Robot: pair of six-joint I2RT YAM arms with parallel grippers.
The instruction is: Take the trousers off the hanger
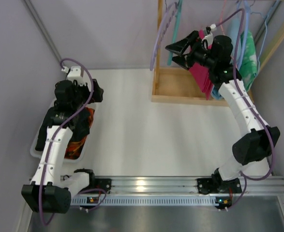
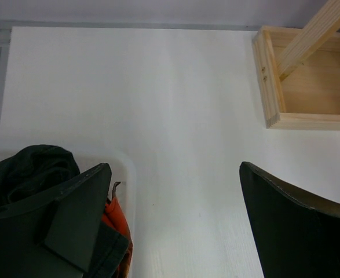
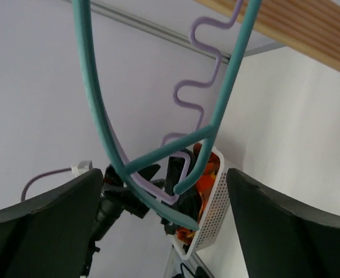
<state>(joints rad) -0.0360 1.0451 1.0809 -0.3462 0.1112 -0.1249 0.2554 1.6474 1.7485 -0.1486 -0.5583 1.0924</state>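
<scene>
While left fingers (image 2: pixel 77 220) gape empty above the trousers (image 2: pixel 30 171), right fingers (image 3: pixel 42 214) stand apart near the hanger (image 3: pixel 90 87).

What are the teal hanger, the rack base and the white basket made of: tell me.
Teal hanger: likely plastic, smooth evenly coloured thin rod. Rack base: bare wood, pale with visible grain and joints. White basket: probably plastic, matte wall pierced by rows of small holes.

Top external high above and well back from the wooden rack (image 1: pixel 180 84), looking down on it, left wrist low, facing the rack's base from its left, right wrist close below the rack's beam, looking leftward to the white basket (image 3: pixel 211 231), shared by all 3 views
</scene>
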